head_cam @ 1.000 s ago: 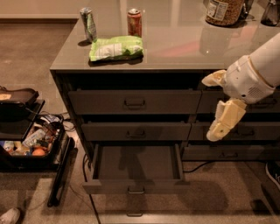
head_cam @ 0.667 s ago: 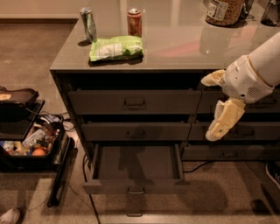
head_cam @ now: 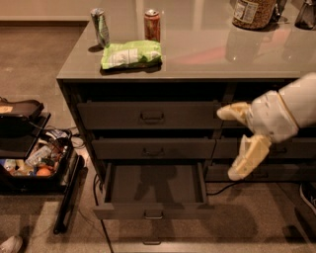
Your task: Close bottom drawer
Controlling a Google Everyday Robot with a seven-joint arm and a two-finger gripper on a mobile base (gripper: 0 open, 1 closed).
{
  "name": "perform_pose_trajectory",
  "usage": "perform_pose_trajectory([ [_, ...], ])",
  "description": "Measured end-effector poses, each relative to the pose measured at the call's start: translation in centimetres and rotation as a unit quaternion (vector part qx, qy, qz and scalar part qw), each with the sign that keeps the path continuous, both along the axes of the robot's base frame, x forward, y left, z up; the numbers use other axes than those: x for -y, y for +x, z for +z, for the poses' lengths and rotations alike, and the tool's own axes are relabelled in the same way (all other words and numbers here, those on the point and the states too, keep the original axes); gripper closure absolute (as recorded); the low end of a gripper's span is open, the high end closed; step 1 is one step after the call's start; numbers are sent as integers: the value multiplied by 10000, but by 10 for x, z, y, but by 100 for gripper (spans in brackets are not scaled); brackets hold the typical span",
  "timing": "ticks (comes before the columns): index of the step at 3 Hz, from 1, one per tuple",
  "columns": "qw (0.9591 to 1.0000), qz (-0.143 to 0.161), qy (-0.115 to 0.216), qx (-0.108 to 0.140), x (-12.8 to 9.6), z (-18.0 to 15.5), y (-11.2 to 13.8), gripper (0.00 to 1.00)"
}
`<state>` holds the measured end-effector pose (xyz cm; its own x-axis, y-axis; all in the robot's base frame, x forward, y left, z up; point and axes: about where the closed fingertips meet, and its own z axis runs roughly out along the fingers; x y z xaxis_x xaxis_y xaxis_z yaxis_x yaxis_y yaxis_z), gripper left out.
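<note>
My gripper [head_cam: 236, 141] hangs at 3 o'clock in the view, in front of the R-hand drawer column, touching nothing. It's spread wide: upper finger [head_cam: 231, 110] points to 9 o'clock, lower finger [head_cam: 245, 159] angles down toward 7. Nothing is held between them.

The bottom drawer [head_cam: 123, 211] lies at 8 o'clock from the gripper, well apart from it. It's pulled far out of the cabinet w/ its inside showing. Its small metal pull [head_cam: 154, 215] sits mid-front, facing 6 o'clock.

Above it, the middle drawer [head_cam: 153, 148] and top drawer [head_cam: 148, 116] of the same column sit flush. At 9 o'clock, on the floor beside the cabinet's L side, is a black bin [head_cam: 34, 182] w/ mixed items.

Farther back is the countertop [head_cam: 207, 59]. A green snack bag [head_cam: 131, 53] lies at 11 o'clock near the front edge. A red can [head_cam: 152, 24] stands just behind it, and a silver-green can [head_cam: 100, 27] to the L. A jar [head_cam: 254, 12] stands at 1 o'clock, cut off by the view's top edge.
</note>
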<state>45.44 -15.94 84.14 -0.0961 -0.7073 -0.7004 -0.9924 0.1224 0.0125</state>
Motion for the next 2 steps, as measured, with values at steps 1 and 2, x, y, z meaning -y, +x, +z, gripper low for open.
perform_pose_trajectory([
  [1,9991,3,412,93,-4,13,-5,0],
  [2,9990,-45,420,110,-5,10,-5,0],
])
